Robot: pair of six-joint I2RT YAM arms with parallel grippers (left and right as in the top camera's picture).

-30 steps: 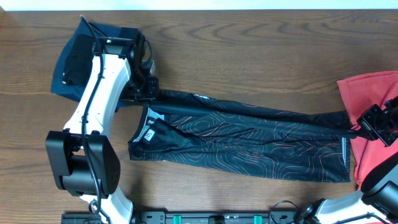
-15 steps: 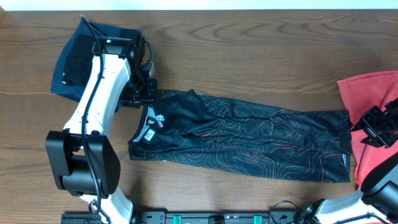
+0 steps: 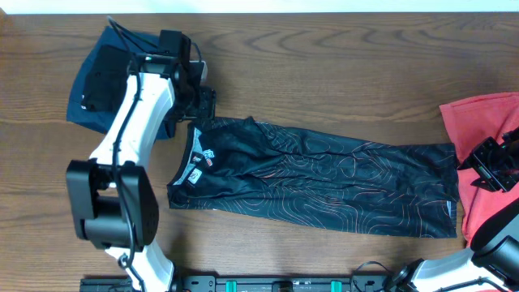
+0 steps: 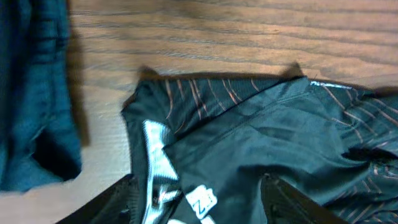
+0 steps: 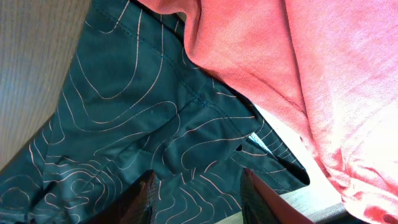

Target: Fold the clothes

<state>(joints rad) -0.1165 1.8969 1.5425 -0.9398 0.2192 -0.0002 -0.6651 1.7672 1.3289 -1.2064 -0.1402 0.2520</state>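
Observation:
The black jersey with orange-white contour lines lies folded lengthwise across the table, collar and white label at its left end. My left gripper hovers just beyond that collar end, open; in the left wrist view its fingers stand wide apart over the collar of the jersey, gripping nothing. My right gripper is at the jersey's right end, open. In the right wrist view it hangs over the jersey's hem, beside the red T-shirt.
A folded navy garment lies at the back left under my left arm, also seen in the left wrist view. The red T-shirt lies at the right edge, overlapping the jersey's end. Bare wooden table stretches behind the jersey.
Both grippers have opened and let go of the jersey's stretched upper edge, which has dropped flat onto the cloth. My left gripper has drawn back toward the far side.

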